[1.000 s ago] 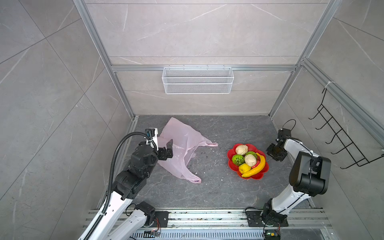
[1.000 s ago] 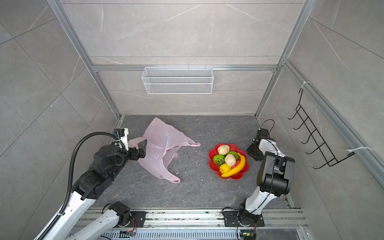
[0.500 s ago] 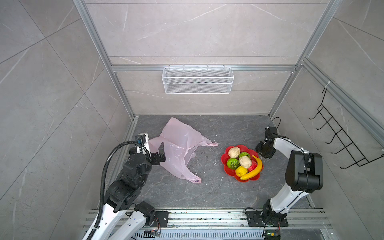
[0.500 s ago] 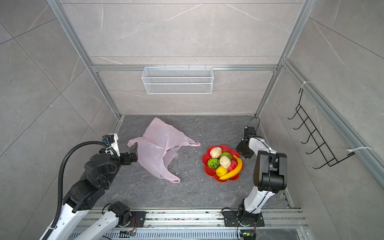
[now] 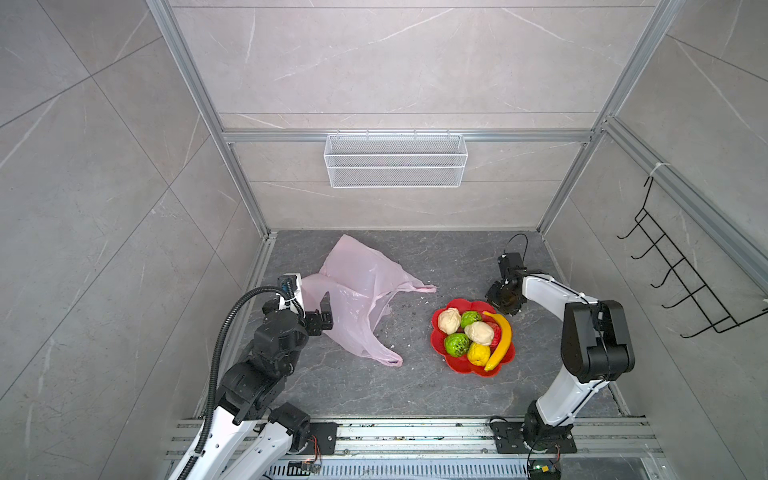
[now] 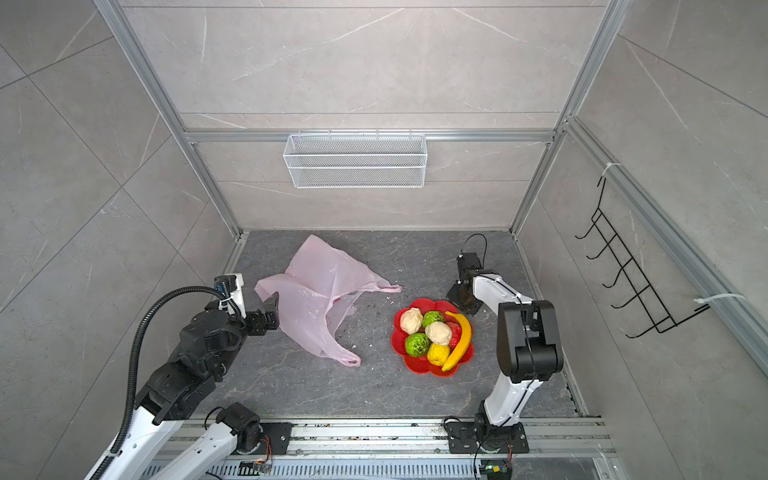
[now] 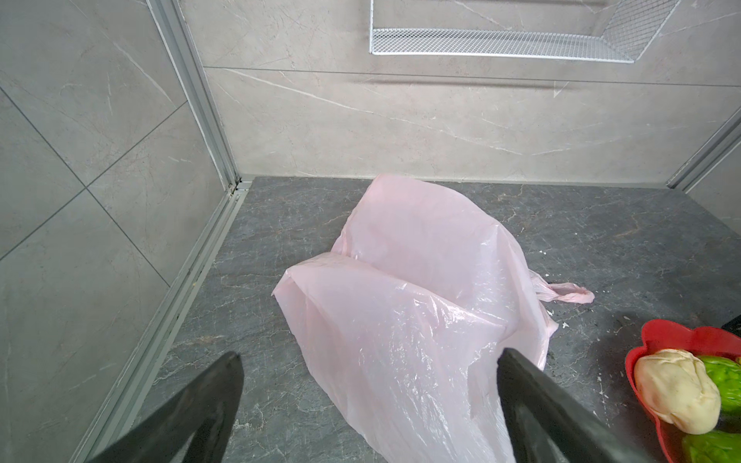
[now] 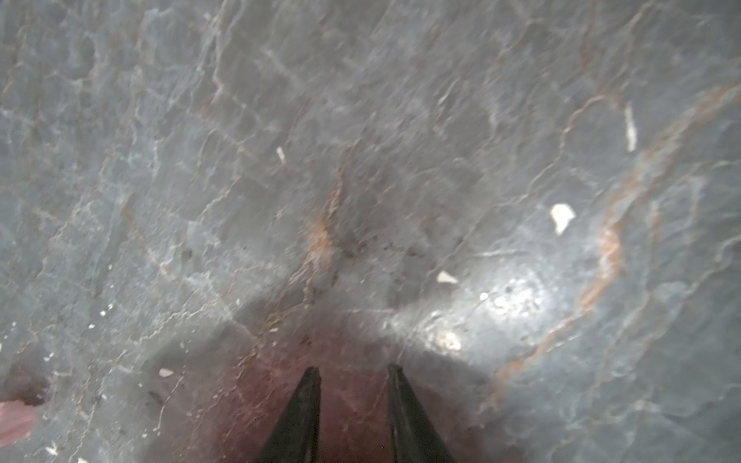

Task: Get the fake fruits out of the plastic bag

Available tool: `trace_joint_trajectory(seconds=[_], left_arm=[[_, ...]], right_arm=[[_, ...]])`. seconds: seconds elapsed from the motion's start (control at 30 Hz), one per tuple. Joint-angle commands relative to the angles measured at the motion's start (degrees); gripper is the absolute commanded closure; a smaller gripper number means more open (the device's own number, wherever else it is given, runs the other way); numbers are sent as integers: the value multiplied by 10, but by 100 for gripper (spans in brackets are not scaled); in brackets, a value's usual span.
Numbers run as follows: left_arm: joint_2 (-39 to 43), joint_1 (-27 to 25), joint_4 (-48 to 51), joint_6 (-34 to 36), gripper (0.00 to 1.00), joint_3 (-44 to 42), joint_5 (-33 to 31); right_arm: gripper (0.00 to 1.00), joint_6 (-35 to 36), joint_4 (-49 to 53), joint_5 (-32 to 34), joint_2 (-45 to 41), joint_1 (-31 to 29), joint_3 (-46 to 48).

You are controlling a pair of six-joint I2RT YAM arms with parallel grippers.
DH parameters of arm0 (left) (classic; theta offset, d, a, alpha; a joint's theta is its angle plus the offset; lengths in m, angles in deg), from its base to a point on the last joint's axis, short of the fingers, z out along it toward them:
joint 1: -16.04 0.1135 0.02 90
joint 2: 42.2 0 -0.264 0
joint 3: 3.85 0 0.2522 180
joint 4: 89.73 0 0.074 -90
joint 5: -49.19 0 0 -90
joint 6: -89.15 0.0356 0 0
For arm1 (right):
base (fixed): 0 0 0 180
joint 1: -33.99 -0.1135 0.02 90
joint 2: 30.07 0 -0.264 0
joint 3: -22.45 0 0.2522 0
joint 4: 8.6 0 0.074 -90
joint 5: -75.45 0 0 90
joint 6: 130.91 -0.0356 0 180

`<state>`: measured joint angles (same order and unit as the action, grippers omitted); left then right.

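The plastic bag [image 5: 357, 299] lies on the worktop [image 5: 415, 390] at the plate's [image 5: 459, 368] nine o'clock, the fake fruits [image 5: 478, 332] sit on that plate, and a wire basket [image 5: 395, 162] hangs on the wall at twelve o'clock.

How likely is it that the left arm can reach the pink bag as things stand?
Probably yes: the left gripper is open high above the table, by the left side of the plastic bag, with nothing standing between them.

Bright even light, blurry right-wrist view
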<state>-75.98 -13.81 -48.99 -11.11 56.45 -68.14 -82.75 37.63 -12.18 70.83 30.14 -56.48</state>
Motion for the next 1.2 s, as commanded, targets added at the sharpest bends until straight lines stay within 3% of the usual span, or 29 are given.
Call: trace_joint_trajectory(seconds=[0.0, 0.1, 0.17, 0.2, 0.27, 0.3, 0.4, 0.5, 0.6, 0.73, 0.87, 1.17], left_arm=[[-10, 3, -47, -4, 0, -13, -38], [-35, 7, -93, 2, 0, -36, -67], [-62, 22, -123, 1, 0, -45, -64], [-76, 34, -134, -1, 0, -46, -58], [-108, 74, -156, -6, 0, -51, -39], [-120, 96, -166, -9, 0, -54, -28], [-161, 186, -200, -15, 0, -72, 36], [-190, 284, -240, -24, 0, -100, 95], [-211, 341, -332, -23, 0, -147, 121], [-291, 357, -481, 12, 0, -197, 131], [-383, 360, -533, 32, 0, -194, 140], [-443, 367, -675, 26, 0, -256, 181]], right_arm=[[62, -9, 14, 46, -21, 1, -11], [49, 29, 10, 59, -42, 17, -27], [39, 57, -19, 31, -57, 40, -27], [32, 68, -33, 21, -63, 51, -26], [3, 107, -73, -1, -75, 71, -22], [1, 121, -88, -4, -79, 76, -20], [1, 172, -160, 21, -105, 83, 12], [1, 220, -305, 44, -163, 83, 109], [1, 255, -426, 76, -206, 81, 205], [1, 280, -445, 102, -213, 66, 241], [1, 292, -475, 118, -226, 57, 278], [1, 317, -582, 136, -224, 32, 356]])
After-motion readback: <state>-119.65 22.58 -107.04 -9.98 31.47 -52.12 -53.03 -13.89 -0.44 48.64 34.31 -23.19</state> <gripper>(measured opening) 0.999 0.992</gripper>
